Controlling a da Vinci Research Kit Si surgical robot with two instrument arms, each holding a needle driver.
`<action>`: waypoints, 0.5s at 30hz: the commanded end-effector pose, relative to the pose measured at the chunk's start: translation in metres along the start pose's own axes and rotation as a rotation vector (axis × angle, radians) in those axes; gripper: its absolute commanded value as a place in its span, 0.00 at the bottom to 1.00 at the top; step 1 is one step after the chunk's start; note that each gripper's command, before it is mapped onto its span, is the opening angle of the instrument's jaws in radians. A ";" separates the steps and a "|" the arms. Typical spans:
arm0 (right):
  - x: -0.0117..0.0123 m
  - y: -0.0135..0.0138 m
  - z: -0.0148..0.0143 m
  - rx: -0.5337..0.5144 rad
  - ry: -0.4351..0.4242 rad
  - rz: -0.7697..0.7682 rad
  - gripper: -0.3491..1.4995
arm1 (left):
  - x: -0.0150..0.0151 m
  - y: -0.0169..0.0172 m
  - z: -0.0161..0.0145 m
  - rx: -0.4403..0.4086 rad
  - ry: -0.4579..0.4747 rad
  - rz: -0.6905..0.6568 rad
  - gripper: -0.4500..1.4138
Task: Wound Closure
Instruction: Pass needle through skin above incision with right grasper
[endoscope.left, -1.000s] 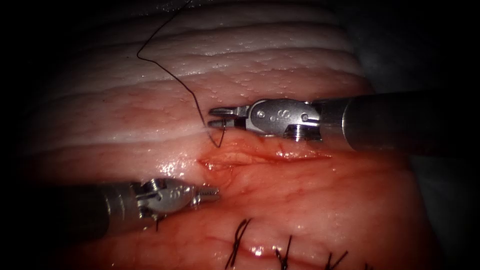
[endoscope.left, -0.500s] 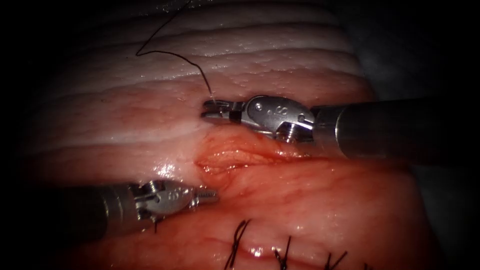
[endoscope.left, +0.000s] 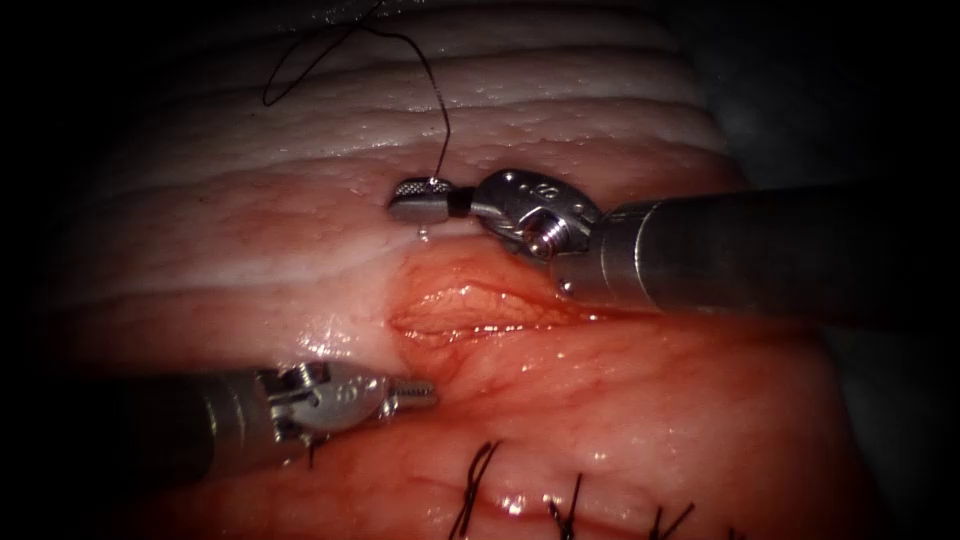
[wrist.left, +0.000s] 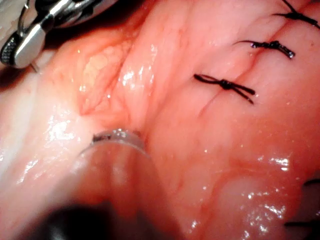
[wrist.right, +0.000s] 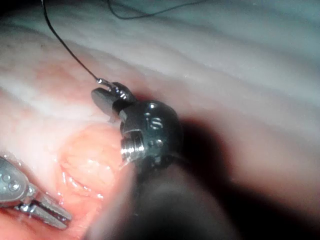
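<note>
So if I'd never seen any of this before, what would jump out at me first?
Probably the right claw, clamped on the needle just above the open cut in the tissue, with dark thread curling up from it. The needle is mostly hidden in the claw, so where along its curve it is held cannot be told. Below and left of the cut the left claw is shut and holds nothing, and dark finished stitches line the bottom edge.

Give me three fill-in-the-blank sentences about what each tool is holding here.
The right tool, above the cut, is shut on the ___, thread trailing upward from it.
The left tool, shut, holds ___.
Below the left tool in the endoscope view, the tissue carries finished ___.
Missing: needle; nothing; stitches.
</note>
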 end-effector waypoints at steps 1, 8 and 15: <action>0.0003 0.0002 0.0009 0.004 0.014 -0.044 0.00 | 0.0000 0.0001 0.0008 -0.002 -0.002 0.001 0.14; 0.0015 0.0001 0.0006 -0.002 0.051 -0.405 0.00 | 0.0001 0.0003 0.0007 -0.002 -0.002 0.001 0.14; 0.0020 -0.0002 0.0008 -0.008 0.056 -0.553 0.00 | 0.0001 0.0004 0.0006 -0.003 -0.005 0.001 0.14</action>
